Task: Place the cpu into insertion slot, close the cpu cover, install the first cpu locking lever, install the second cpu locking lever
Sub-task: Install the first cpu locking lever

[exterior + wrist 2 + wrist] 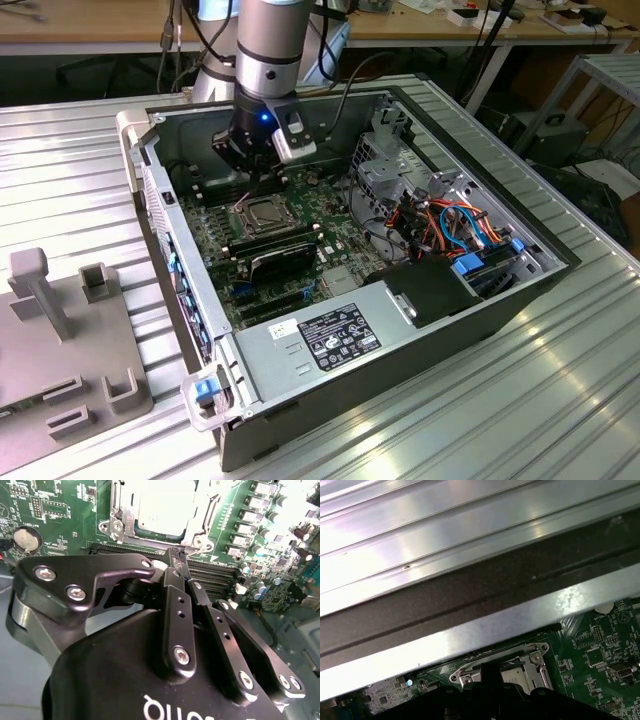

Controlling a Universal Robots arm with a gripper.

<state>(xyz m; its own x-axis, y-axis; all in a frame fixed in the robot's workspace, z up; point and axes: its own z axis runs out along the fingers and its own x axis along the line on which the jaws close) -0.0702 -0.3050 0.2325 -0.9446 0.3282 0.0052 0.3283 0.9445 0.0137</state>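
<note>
Already the cpu (162, 511) lies flat in the insertion slot (268, 214) on the green circuit board (225, 262), its silvery-grey top level, and the cpu cover (204, 515) lies down around it, the chip's top showing through the cover's square window. In the second wrist view the gripper (178, 560) hangs just above the socket's edge on the side of the long black memory slots (210, 575); its black fingers (175, 605) are drawn together with no gap between the tips, and whether anything thin is caught between them cannot be told. The tips are right by a metal corner of the socket frame, near a thin lever wire. In the first wrist view the cover (505, 662) shows below the metal wall of the computer case (510, 625). In the exterior view the gripper (262, 180) stands over the socket's far edge, with the arm (268, 50) rising straight above it. The open case (450, 330) lies on a ribbed metal table (520, 400), the grey power supply (340, 335) along its near edge and orange and blue cables (450, 225) toward the exterior view's right. A grey fixture block (60, 340) sits on the table at the exterior view's left edge.
</note>
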